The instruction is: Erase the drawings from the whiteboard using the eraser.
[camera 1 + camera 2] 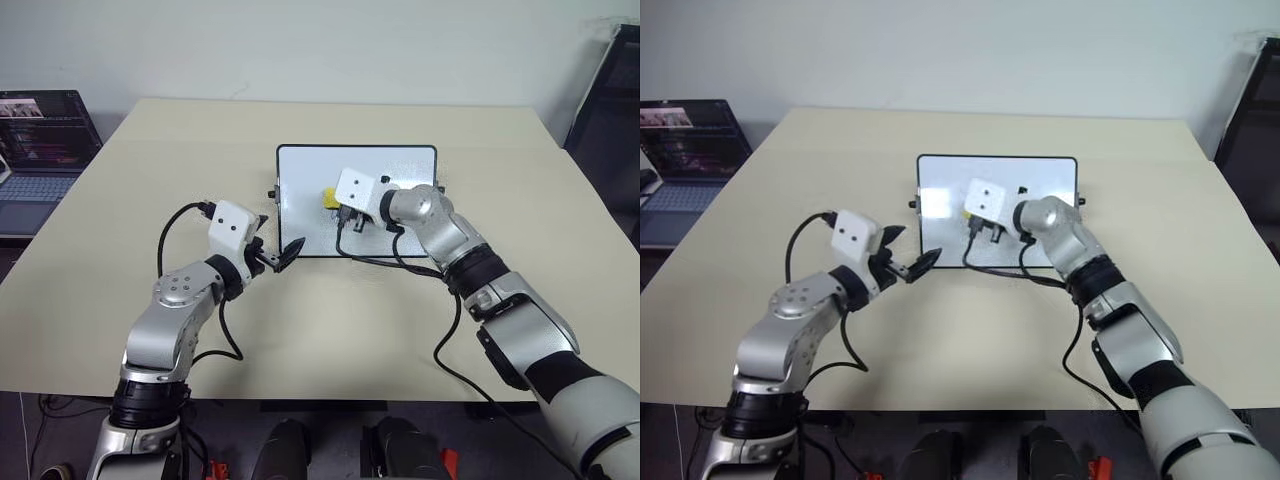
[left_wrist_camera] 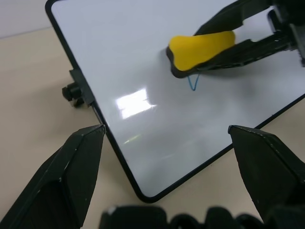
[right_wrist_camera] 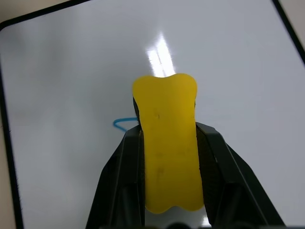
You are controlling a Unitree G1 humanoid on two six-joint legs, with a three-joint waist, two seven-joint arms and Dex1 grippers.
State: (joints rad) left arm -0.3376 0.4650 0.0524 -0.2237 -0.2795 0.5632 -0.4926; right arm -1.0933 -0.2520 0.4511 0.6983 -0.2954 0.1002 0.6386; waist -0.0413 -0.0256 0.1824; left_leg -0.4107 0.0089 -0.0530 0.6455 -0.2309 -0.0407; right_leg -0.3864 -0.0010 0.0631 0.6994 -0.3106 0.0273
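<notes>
Left eye view, read from the left: a laptop (image 1: 40,140) sits off the beige worktop (image 1: 120,200) on a separate surface, no part of the job. Next comes the left tool (image 1: 275,257), hanging just off the near left corner of the whiteboard (image 1: 300,170). Its two black fingers (image 2: 71,171) stand wide apart and hold nothing. From its own wrist camera they straddle that corner. My reading is that it waits there to brace the board, since a light board on a smooth top would likely slide under a wiping stroke; whether it touches the frame I cannot tell.

Further right, the board lies flat in the middle of the worktop with a glare patch (image 2: 136,102) near its left part. Over its centre the right tool (image 3: 167,191) is clamped on the yellow eraser (image 3: 167,152), gripping it across the narrow waist so the dark underside faces the white surface. The eraser sits on or just above the drawings (image 2: 193,82): a short blue stroke pokes out from under its edge, and the rest of the marks are hidden beneath it. That suggests wiping is under way or about to start, with at least this stroke left to clear. Pressure should stay flat so the pad covers the whole line.
</notes>
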